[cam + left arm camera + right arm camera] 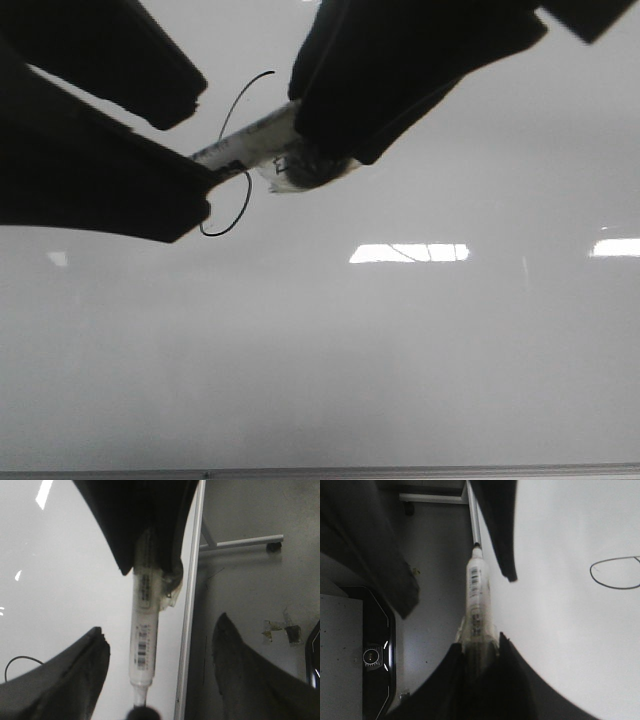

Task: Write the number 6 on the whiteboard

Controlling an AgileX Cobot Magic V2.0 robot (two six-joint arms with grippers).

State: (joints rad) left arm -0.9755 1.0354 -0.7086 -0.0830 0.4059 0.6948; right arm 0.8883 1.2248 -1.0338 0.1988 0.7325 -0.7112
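- Currently the right gripper (pixel 345 150) holds a white marker (pixel 262 140), fingers clamped on the rear of the barrel; the right wrist view shows the barrel running out from between them.
- Left gripper (pixel 200 140): fingers spread wide, one on each side of the marker's front end, gripping nothing. In the left wrist view the barrel lies in the open gap, with no contact that I can make out.
- Number 6 (pixel 238 150) sits high on the whiteboard (pixel 420 350), left of centre: a thin black upstroke above the barrel, the curve of a loop below. The marker crosses the middle, so whether the loop is closed cannot be told from the front view.
- Right wrist view shows an oval stroke running out of frame; closure is hidden there too.
- Tip end lies by the left fingers; contact with the board is unclear.
- Judgement: the stroke looks near its end, or the marker is mid-handover.
- To do it well: keep the right grip firm, keep tip pressure light and even, close the loop into the stem, then lift straight off to avoid a tail mark.
- Risk: closing the left fingers could jog the barrel and smear wet ink.
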